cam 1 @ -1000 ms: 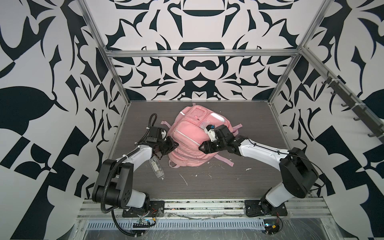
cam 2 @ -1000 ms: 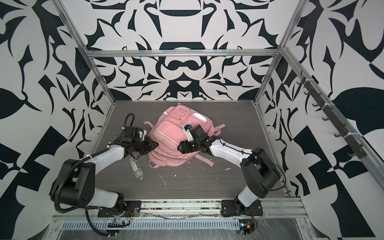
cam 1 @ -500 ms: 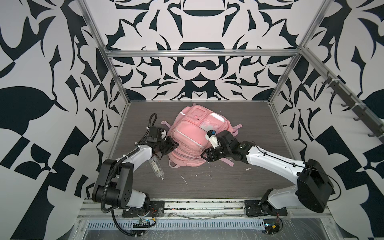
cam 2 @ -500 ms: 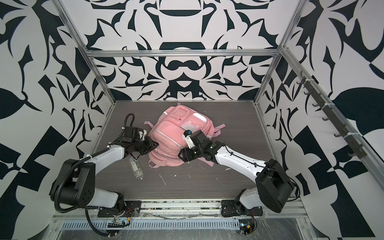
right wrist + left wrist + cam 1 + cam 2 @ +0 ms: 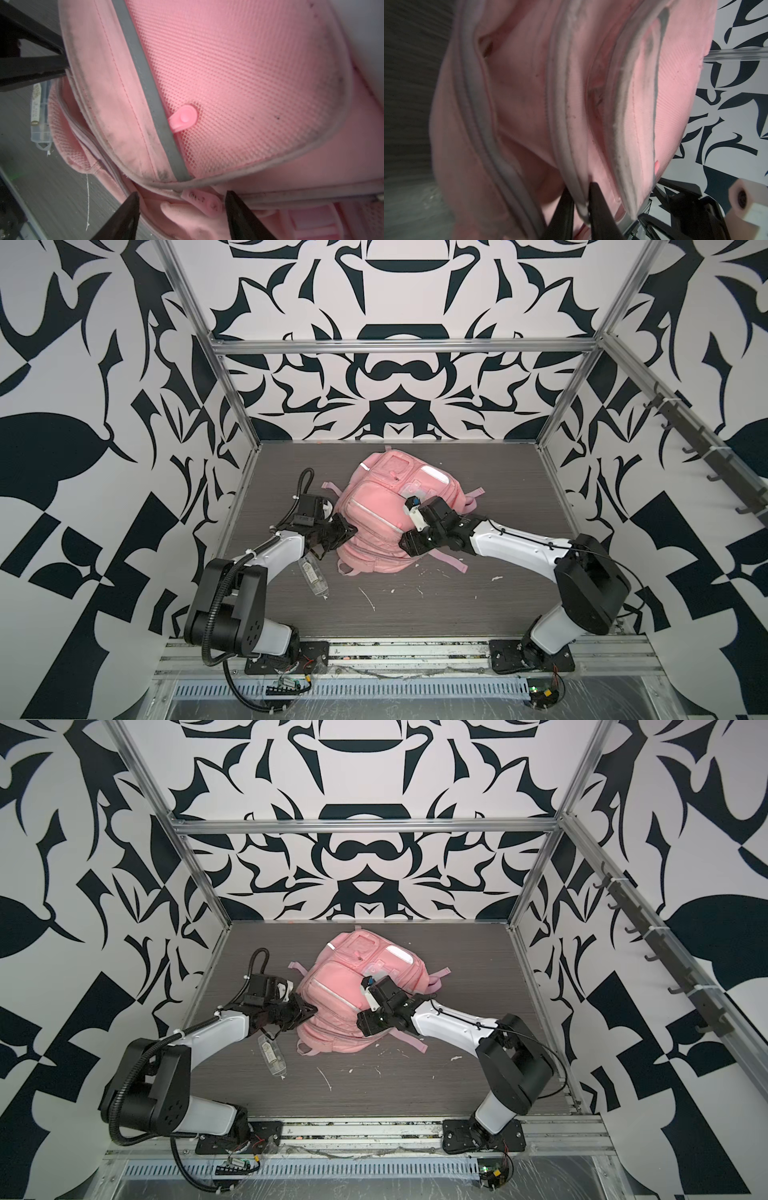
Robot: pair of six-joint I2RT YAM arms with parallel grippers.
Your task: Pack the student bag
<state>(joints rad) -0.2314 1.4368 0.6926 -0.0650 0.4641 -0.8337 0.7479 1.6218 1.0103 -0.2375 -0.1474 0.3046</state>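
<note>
With the left end effector (image 5: 580, 188) still pinching the student bag (image 5: 386, 506) by its piping (image 5: 561, 124), the spread right end effector (image 5: 181, 197) has turned a little over the bag, straddling a zipper pull (image 5: 204, 202), apparently to unzip.

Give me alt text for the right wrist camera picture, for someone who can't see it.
The pink student bag fills the frame, its mesh pocket crossed by a grey strip, with the right gripper open, jaws either side of a pink zip pull. The left gripper pinches the bag's edge; a clear container lies on the table.
</note>
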